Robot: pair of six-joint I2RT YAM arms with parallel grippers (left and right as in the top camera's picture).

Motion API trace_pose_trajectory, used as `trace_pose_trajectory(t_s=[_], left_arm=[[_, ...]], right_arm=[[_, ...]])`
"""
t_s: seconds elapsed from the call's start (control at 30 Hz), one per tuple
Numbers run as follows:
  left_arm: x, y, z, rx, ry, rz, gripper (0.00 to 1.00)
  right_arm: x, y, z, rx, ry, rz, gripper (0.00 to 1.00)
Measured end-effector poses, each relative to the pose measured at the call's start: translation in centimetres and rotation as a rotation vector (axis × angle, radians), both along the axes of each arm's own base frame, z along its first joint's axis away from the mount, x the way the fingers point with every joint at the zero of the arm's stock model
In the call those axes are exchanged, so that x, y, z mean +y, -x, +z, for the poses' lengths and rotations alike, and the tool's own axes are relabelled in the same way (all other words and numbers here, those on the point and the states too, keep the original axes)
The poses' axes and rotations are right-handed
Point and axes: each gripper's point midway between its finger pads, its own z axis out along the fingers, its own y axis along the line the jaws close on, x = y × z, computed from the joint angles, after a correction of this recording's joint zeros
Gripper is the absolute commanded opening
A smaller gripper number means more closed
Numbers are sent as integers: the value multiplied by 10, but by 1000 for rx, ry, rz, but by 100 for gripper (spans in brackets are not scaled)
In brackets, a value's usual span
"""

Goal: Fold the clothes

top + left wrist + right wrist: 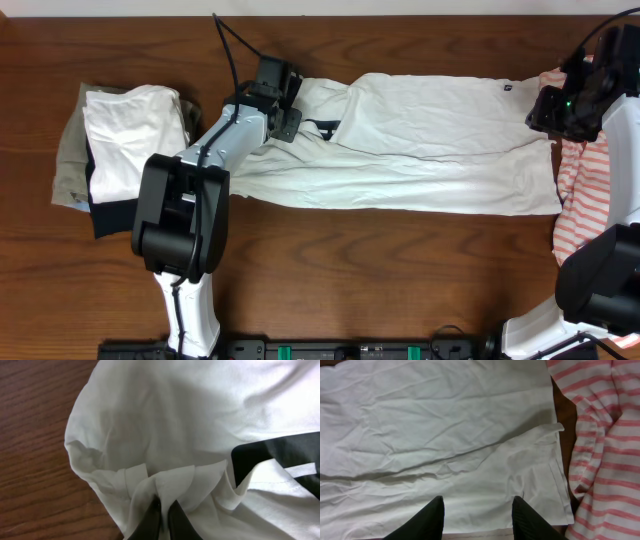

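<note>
Your left pincer (164, 506) is clamped on a bunched fold of the white T-shirt (420, 150), spread across the tabletop (350, 270). Your right pincer (479, 505) stands open over its other end, beside the striped top (605, 435).

dark brown wood-grain table (400, 260) filling the overhead view, grain running from 9 to 3 o'clock, pale strip (420, 6) showing past the far edge at 12 o'clock, black rail (250, 349) with green clips (285, 351) sitting along the near edge at 6 o'clock
</note>
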Motion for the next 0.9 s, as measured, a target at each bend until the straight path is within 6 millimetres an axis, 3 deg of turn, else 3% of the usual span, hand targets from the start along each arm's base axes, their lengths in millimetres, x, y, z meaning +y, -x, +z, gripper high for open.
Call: trace_pose_trajectory(t_s=[0.1, 0.2, 0.37, 0.47, 0.53, 0.73, 0.9], left_arm=[[2, -1, 3, -8, -10, 0, 6], [3, -4, 27, -58, -11, 0, 6], [9, -8, 112, -228, 30, 14, 6], [17, -2, 146, -283, 41, 28, 6], [20, 2, 148, -271, 34, 33, 6], [24, 13, 117, -164, 3, 34, 6], [26, 20, 111, -132, -9, 35, 6]], right_arm=[[0, 0, 0, 0, 0, 0, 42], [0, -1, 0, -5, 1, 0, 42], [0, -2, 1, -8, 2, 0, 42], [0, -2, 1, -8, 2, 0, 42], [0, -2, 1, -8, 2, 0, 42], [-1, -2, 1, -9, 2, 0, 42], [-1, -2, 1, -9, 2, 0, 42]])
